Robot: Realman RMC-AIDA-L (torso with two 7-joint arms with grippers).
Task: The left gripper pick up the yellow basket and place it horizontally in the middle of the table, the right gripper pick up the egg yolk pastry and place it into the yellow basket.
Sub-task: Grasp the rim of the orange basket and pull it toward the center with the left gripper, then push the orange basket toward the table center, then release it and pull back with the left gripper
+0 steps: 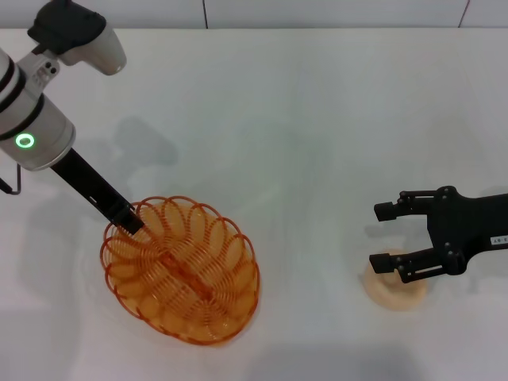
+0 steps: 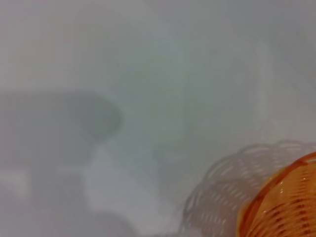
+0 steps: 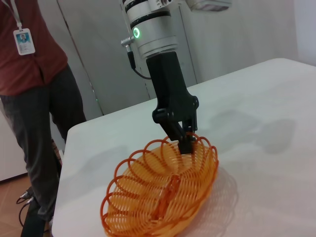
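Note:
The yellow basket (image 1: 181, 271) sits on the white table (image 1: 317, 119) at the front left, its long axis running diagonally. My left gripper (image 1: 125, 220) reaches down to the basket's far-left rim and is shut on it; the right wrist view shows its fingers (image 3: 184, 140) clamped on the rim of the basket (image 3: 163, 197). The left wrist view shows only a corner of the basket (image 2: 286, 202). The egg yolk pastry (image 1: 394, 289) lies on the table at the front right. My right gripper (image 1: 382, 236) is open, with one finger over the pastry's top edge.
A person (image 3: 29, 98) in a red shirt with a badge stands beyond the table's edge on the robot's left side. The table's far edge (image 1: 238, 28) meets a tiled wall.

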